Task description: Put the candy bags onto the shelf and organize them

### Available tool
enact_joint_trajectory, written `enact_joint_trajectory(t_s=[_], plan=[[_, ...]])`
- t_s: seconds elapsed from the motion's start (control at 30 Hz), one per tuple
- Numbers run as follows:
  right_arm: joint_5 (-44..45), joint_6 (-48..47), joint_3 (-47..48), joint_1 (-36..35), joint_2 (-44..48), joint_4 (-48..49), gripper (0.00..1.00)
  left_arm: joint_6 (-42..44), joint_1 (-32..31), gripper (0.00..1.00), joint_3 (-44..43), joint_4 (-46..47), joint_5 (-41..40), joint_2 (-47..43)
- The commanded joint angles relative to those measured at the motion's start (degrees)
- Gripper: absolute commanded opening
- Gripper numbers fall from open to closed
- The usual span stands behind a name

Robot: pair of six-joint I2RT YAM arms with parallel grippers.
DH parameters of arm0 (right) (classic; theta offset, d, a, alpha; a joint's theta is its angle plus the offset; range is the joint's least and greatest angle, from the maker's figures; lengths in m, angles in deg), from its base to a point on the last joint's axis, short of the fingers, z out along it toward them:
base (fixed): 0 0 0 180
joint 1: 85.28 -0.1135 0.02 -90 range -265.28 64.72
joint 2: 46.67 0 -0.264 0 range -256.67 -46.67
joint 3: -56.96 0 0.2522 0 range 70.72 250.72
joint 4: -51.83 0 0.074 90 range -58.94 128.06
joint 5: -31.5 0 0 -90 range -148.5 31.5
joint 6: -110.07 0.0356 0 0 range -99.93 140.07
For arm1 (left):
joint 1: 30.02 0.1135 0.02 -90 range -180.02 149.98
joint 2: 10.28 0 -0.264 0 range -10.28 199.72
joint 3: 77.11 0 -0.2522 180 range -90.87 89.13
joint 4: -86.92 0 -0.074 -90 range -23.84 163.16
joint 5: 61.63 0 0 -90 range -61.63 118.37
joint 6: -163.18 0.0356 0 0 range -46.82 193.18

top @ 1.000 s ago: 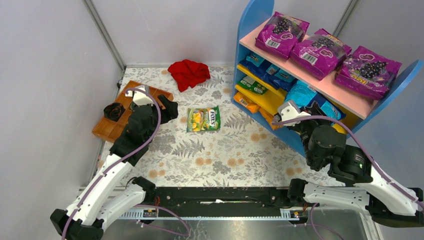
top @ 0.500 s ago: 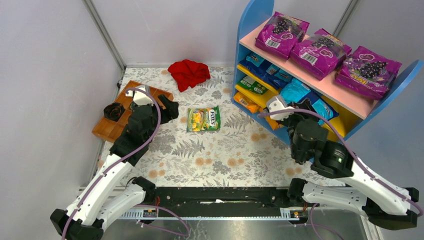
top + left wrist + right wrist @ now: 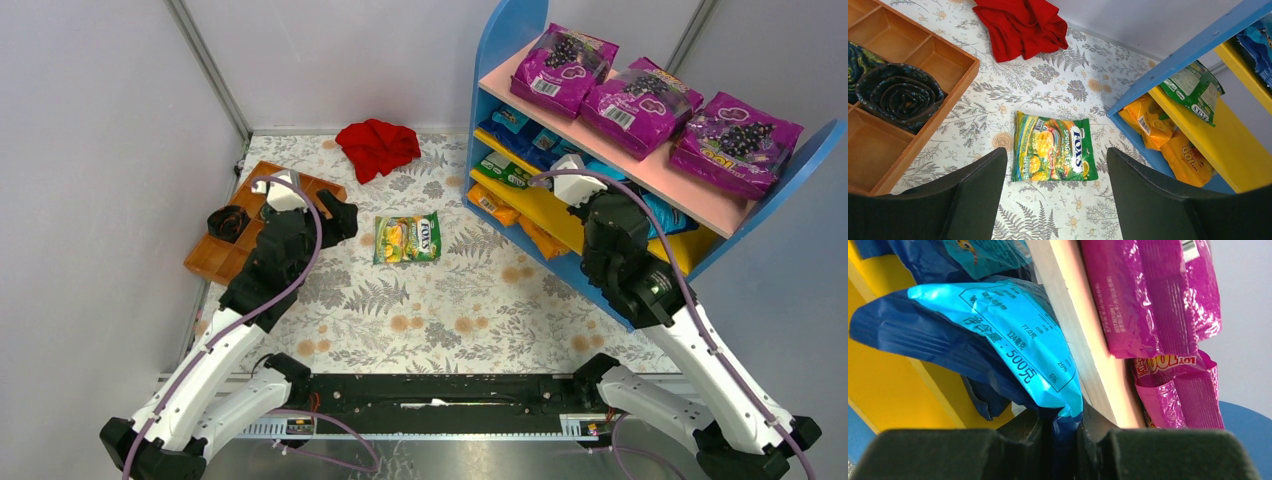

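gripping: right gripper [image 3: 1063, 432] clamped on a bright blue candy bag [image 3: 998, 325], at the shelf [image 3: 505, 40] just under its pink top board [image 3: 1083, 325]. left gripper [image 3: 1055, 195] fingers apart, above a green candy bag [image 3: 1054, 152] lying flat mid-tabletop, between wooden tray [image 3: 948, 65] and shelf.

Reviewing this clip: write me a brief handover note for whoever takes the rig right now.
Left gripper: open, above the green glossy candy bag lying flat on the table.
Right gripper: shut on a bright blue plastic candy bag, at the blue-sided tiered shelf, just under its pink top board.
Done: orange bags, a green bag and blue bags sit on lower levels.
To do: release the blue bag on the shelf; pick and shelve the green one.
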Motion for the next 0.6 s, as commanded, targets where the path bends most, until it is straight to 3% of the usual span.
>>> enact_joint_trajectory(t_s=[0.0, 0.1, 0.27, 0.57], plan=[[-3.57, -3.88, -0.53, 4.10, 3.23, 8.62, 0.00, 0.59, -0.86, 0.77, 0.06, 2.04, -1.43, -1.22], [-4.90, -3.34, 0.05, 4.34, 3.49, 8.06, 0.00, 0.73, -1.46, 0.78, 0.08, 1.90, -1.93, -1.49], [-6.55, -10.92, -5.32, 6.33, 5.00, 17.16, 0.00, 1.07, -2.55, 0.78, -0.02, 1.69, -2.82, -2.37], [-17.19, -12.96, -8.19, 16.77, 3.85, 26.54, 0.00, 1.42, -5.08, 0.78, -0.02, 1.24, -4.20, -3.92]])
